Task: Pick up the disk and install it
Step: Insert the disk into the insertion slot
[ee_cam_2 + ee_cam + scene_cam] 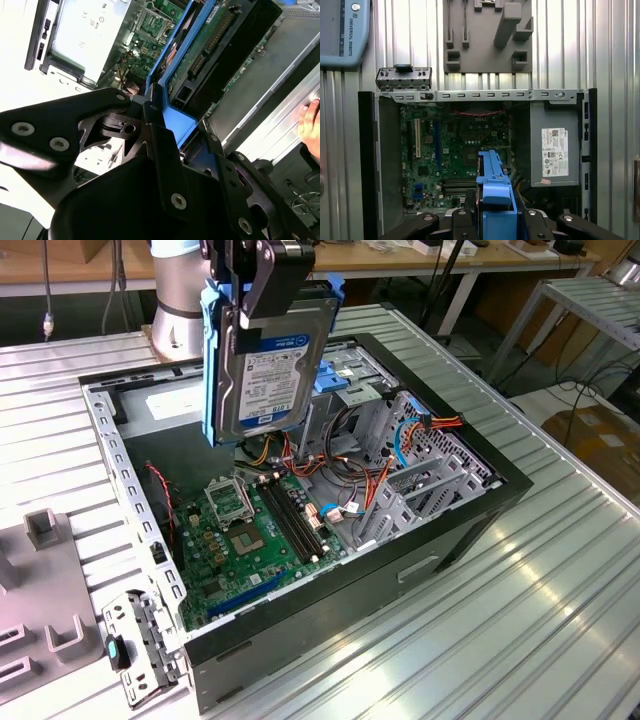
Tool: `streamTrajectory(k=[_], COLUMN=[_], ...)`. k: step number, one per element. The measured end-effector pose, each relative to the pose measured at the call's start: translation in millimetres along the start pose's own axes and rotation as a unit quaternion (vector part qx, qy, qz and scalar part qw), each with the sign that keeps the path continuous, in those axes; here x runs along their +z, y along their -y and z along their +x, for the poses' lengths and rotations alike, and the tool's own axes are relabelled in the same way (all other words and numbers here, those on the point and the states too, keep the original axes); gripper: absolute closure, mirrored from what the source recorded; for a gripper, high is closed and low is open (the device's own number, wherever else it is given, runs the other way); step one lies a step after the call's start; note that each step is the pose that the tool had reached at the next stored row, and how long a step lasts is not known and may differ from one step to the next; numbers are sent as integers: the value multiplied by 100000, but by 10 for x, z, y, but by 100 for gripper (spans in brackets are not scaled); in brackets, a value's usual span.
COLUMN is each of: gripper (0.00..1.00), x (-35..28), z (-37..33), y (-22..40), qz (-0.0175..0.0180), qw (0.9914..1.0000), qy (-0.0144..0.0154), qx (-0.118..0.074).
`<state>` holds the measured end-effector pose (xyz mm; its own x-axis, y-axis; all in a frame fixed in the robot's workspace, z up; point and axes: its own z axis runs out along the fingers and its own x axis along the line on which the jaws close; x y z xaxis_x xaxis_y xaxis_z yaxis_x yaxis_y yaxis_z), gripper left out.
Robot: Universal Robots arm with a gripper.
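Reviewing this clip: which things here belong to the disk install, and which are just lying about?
Part of the job:
- disk, held upright in the shut jaws
- open computer case below it

Lying about:
- grey holder plate beside the case
- power supply inside the case
- cardboard box on the floor
- a person's hand

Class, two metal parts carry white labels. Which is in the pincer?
The disk, blue-railed, gripped above the case; the grey power supply sits inside it.

An open computer case (pixel 400 580) is lying on the ribbed counter (pixel 545 640), exposing a green motherboard (pixel 235 550) and grey power supply (pixel 538 150).
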<state>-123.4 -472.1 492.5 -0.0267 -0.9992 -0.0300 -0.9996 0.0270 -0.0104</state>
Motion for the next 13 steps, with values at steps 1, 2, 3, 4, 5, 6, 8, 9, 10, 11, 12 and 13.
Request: streamTrajectory(k=[1,2,3,4,5,6,8,9,10,11,12,13], gripper=[63,63,63,63,63,63,63,63,63,63,63,63], x=[0,0,0,-1,-1,-1,-2,-2,-3,-2,-2,-2], z=[28,44,60,74,87,98,120,129,142,150,152,152], y=[1,1,2,2,2,3,4,4,5,5,5,5], qz=[0,0,1,1,3,3,1,0,1,3,6,5], qw=[100000,100000,100000,100000,100000,100000,100000,100000,100000,100000,100000,100000], qy=[-2,-1,1,2,0,-5,-23,-45,-70,-81,-94,-100], qx=[0,1,1,1,4,1,1,1,3,3,6,7])
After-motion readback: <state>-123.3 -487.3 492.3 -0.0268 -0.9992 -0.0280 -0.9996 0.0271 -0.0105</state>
